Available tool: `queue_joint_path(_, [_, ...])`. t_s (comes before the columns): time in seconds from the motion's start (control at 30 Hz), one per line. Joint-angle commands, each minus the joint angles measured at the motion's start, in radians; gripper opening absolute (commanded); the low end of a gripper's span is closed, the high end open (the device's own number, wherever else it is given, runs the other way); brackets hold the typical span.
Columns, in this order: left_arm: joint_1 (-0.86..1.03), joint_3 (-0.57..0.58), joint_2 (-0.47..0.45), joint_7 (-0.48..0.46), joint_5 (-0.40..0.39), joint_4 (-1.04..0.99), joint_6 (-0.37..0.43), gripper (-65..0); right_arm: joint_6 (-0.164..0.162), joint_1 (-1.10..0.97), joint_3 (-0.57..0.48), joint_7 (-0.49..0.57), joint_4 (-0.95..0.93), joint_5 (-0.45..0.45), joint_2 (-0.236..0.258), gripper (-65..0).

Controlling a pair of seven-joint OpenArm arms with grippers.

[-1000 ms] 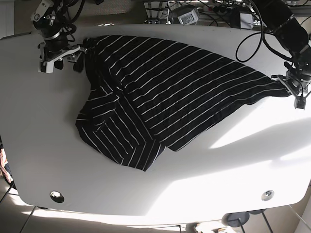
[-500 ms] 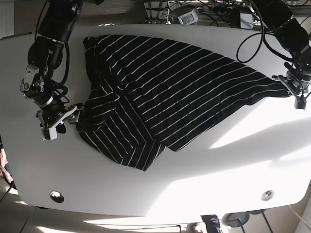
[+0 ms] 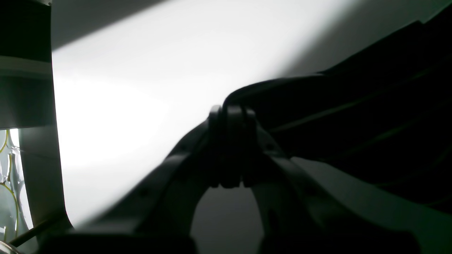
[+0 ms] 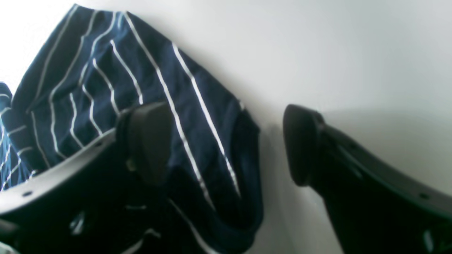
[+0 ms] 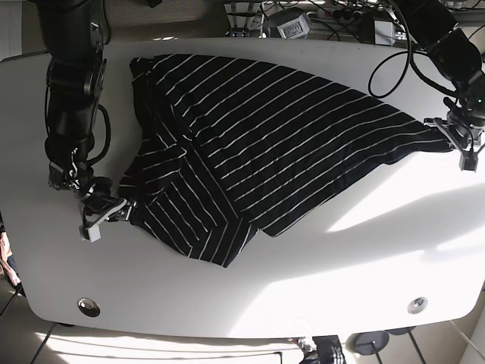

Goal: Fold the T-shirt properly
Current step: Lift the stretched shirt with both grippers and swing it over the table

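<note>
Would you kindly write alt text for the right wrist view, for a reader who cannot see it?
The open right gripper sits low over a white table, one finger over a navy T-shirt with thin white stripes, the other over bare table. The shirt's edge lies between the jaws, not yet gripped.

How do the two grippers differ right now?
The left gripper is shut, pinching the T-shirt edge at the right in the base view. The right gripper is open, one finger over a striped corner, the other over bare table. Both sit at the shirt's edges.
</note>
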Motion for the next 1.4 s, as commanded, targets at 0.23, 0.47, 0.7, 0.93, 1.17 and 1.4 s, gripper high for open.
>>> queue_joint_path(0.23, [-0.013, -0.005, -0.024, -0.018, -0.003, 0.021, 0.006, -65.0, 0.015, -0.027, 0.000, 0.038, 0.016, 0.016, -0.055, -19.0])
queue_joint_path(0.47, [-0.013, -0.005, -0.050, -0.018, -0.003, 0.016, 0.006, -65.0, 0.008, -0.023, 0.000, 0.088, 0.016, -0.019, -0.083, -51.4])
queue_joint_path(0.7, [-0.016, 0.003, -0.079, -0.018, -0.007, 0.018, 0.006, -65.0, 0.017, -0.041, 0.009, 0.076, 0.176, -0.099, -0.090, -63.1])
queue_joint_path(0.93, [-0.157, 0.072, -0.127, -0.018, -0.007, 0.038, 0.006, -65.0, 0.017, -0.026, 0.009, -0.116, 0.506, -0.099, -0.093, -63.1])
queue_joint_path(1.17, [-0.391, 0.219, -0.178, -0.015, -0.001, 0.057, 0.006, -65.0, 0.012, 0.191, 0.009, -0.241, 0.558, -0.100, -0.086, -63.1])
queue_joint_path(1.4, [-0.840, 0.317, -0.268, -0.014, -0.001, -0.120, 0.006, -65.0, 0.009, 0.567, 0.009, -0.361, 0.556, -0.100, -0.058, -63.1])
